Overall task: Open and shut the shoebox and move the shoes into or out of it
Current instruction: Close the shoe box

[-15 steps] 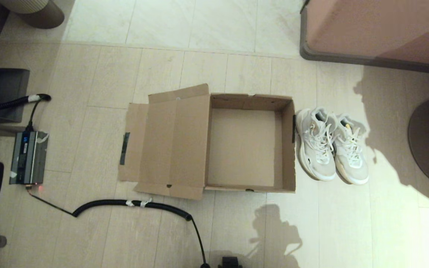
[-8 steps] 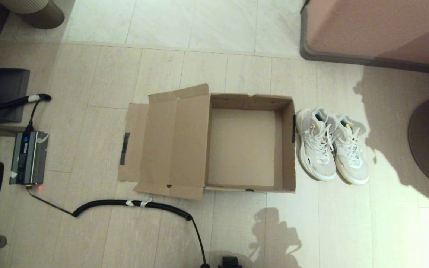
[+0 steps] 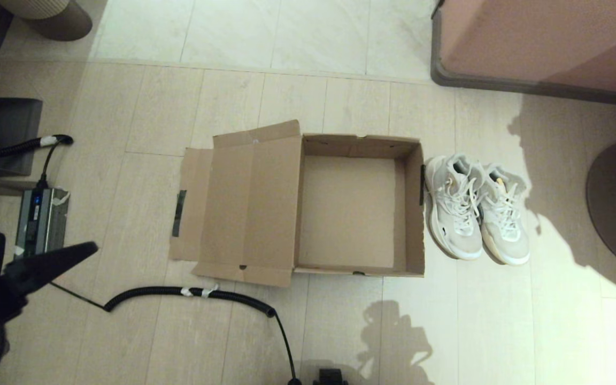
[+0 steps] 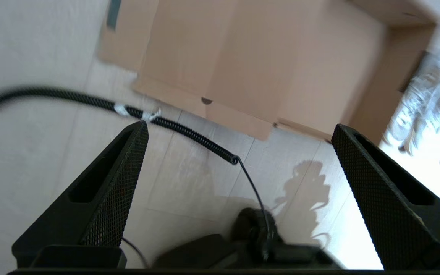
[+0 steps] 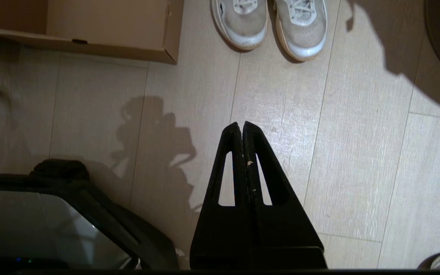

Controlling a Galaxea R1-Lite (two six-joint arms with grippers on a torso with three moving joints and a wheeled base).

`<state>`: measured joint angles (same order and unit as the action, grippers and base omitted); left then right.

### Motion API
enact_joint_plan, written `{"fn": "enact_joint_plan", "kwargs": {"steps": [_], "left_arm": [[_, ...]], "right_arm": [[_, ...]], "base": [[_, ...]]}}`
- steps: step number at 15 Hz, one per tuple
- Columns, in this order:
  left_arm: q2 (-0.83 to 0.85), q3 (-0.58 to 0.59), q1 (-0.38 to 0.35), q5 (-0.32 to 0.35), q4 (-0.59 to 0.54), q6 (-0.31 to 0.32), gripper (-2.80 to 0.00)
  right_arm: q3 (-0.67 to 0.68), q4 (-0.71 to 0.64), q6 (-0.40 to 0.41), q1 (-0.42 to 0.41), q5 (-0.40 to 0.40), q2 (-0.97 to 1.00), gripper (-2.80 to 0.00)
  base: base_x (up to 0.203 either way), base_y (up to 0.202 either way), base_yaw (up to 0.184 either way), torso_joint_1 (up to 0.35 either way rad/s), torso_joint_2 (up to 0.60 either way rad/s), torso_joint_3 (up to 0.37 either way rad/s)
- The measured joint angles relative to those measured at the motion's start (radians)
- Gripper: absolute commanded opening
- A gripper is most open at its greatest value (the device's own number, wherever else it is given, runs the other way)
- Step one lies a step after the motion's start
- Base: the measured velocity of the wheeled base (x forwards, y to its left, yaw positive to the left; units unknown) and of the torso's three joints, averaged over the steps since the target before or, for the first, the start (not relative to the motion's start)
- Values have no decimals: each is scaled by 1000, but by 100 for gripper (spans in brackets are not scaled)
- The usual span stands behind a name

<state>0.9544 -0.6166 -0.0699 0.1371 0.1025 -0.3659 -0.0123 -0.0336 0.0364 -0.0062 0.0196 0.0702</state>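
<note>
Now the shoebox [image 3: 348, 206] sits wide open on the floor, its hinged lid [image 3: 244, 208] folded flat to the left of the tray and the tray bare inside. Just to the right of the shoebox, the 2 shoes [image 3: 474, 208] stand side by side, toes toward the robot, the nearer one almost touching the box wall. To the shoebox's left and nearer the robot, the left gripper [image 3: 51, 262] has just swung into the head view, where half a second ago no gripper showed; its 2 fingers [image 4: 124, 160] are spread wide and hold nothing. A coiled black cable [image 3: 190, 292] lies between it and the shoebox. The right gripper [image 5: 242, 128] hangs over bare floor, nearer the robot than the shoes, fingers pressed together and holding nothing. Judging by this, the left arm is starting a reach, likely for the lid or toward loading the shoes
</note>
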Motion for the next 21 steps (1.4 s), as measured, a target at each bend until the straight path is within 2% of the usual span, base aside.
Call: {"fn": "enact_joint_plan", "kwargs": {"steps": [5,7,9,12,15,17,21], "left_arm": [[510,-55,-245,270,348,-32,0],[693,-83,-298,376,487,-35,0],[869,-137,-323,441,615,-37,0],[1152,-299,-336,473,811,-37,0],[1389,-548,-325,484,941,-36,0],[1501,-680,-275,488,964,-36,0],[1610,-832,-189,487,960,-34,0]], "right_arm": [[0,-1,-6,0,-9,-62,-280],[0,-1,-6,0,-10,-67,-280],[0,-1,-6,0,-12,-70,-280],[0,-1,-6,0,-12,-71,-280],[0,-3,-7,0,-18,-70,-280],[-1,-4,-10,0,-18,-70,-280],[-1,-5,-29,0,-18,-70,-280]], "base": [[0,0,0,0,0,0],[0,0,0,0,0,0],[0,0,0,0,0,0],[0,0,0,0,0,0],[0,0,0,0,0,0],[0,0,0,0,0,0],[0,0,0,0,0,0]]}}
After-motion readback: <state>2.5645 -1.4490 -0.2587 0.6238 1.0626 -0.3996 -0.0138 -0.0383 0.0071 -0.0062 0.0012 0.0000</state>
